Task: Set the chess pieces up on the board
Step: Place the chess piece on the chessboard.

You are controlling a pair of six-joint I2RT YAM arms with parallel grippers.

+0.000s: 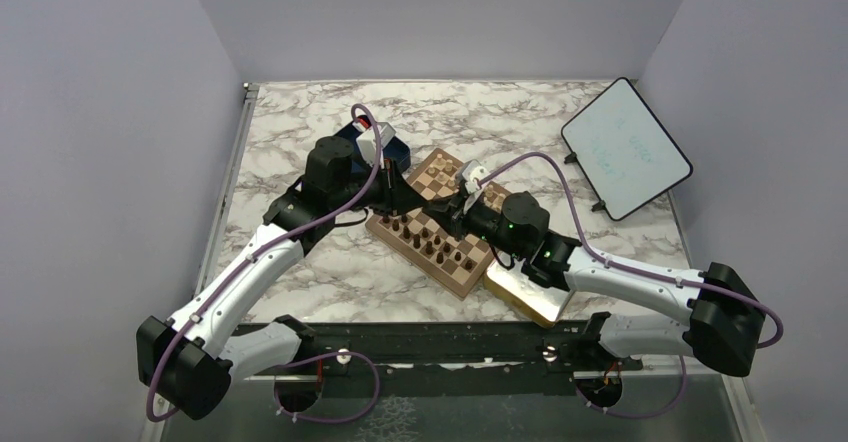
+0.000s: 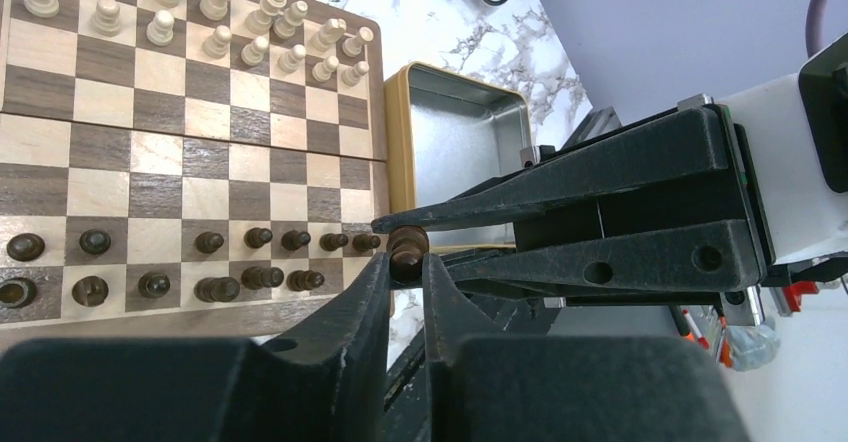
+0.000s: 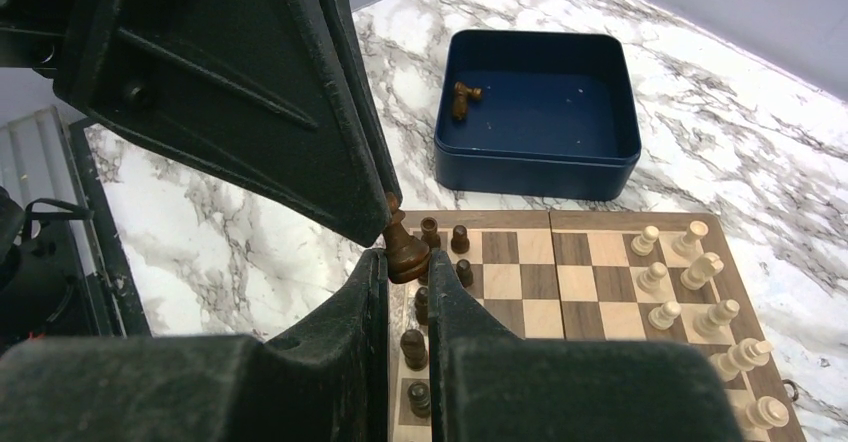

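Both arms meet over the board (image 2: 100,147), at its dark-side end. One dark piece (image 2: 407,245) hangs in the air btwn both sets of fingertips, above the middle of the board's dark side.

R claw (image 3: 405,267): clamped on the piece's base, piece roughly level. L claw (image 2: 405,268): fingers nearly together, flanking the same piece at their very tips. Can't tell if they press it or only touch.

Likely step: a hand-off or re-grip of this piece before placing it. To do it well, one claw should let go only once the other has a firm hold low on the body, not at the tips. Part the fingers a little and back out along their own line, so the piece doesn't twist or drop.

Room: tight. Dark men (image 2: 210,262) stand in two rows just under the claws, w/ a few free squares at the tray end and one more in the inner row. Pale men (image 2: 215,2) fill the far end. The mid-board squares are bare and look the safest way in or out. The tray touches or nearly touches the board edge. The blue box (image 3: 540,172), w/ two dark men (image 3: 462,97) lying inside, sits just beyond the board on the marble.
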